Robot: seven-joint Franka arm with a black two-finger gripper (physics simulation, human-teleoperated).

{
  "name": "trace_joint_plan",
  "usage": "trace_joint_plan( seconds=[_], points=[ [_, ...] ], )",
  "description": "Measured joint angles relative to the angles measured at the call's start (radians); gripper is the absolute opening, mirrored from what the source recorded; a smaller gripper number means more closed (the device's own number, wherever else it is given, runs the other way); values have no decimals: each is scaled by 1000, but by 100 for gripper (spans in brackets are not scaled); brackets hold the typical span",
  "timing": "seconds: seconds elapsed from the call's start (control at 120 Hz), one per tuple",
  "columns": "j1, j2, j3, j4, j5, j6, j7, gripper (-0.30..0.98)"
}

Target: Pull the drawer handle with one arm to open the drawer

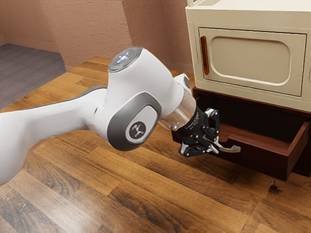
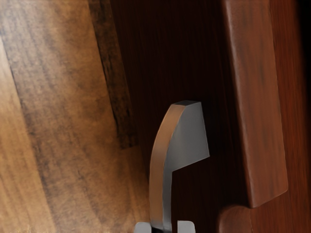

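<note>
White and smooth, the arm's near link (image 1: 22,138) lies closest to the exterior camera, coming in low from the exterior view's left. From there the arm rises slightly to its bulky wrist housing (image 1: 143,99), marked by a grey-rimmed oval cover, then turns and slopes down toward the exterior view's right. At its end the black gripper (image 1: 214,147) is tilted, aimed obliquely downward at the silver handle (image 1: 233,149) on the front of the drawer (image 1: 267,163).

Seen from the wrist, the fingers (image 2: 186,227) stand narrowly apart with the handle between them. The finger on the floor side sits close beside the metal, while a thin gap shows between the handle and the finger on the drawer side. From between the fingertips the handle curves away to a wedge-shaped end at the drawer's dark front face.

The drawer is open, standing out from the dark wooden base (image 1: 305,162), with its shadowed inside and reddish side wall visible. Above it sits a cream cabinet (image 1: 248,92), its panel door (image 1: 250,58) closed and fitted with an upright orange-brown pull (image 1: 204,56). Plank flooring (image 1: 121,194) spreads beneath the arm, and a grey floor area (image 1: 29,68) lies near the textured pinkish wall (image 1: 87,29).
</note>
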Motion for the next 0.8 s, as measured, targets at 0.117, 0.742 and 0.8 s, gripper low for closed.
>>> trace_joint_plan(
  seconds=[0.117,0.742,0.8],
  points=[
    [-21,-19,19,-27,-5,11,1,-10],
    [-14,-132,12,-161,-37,53,3,-10],
    [-13,-137,12,-167,-39,55,3,-10]
  ],
)
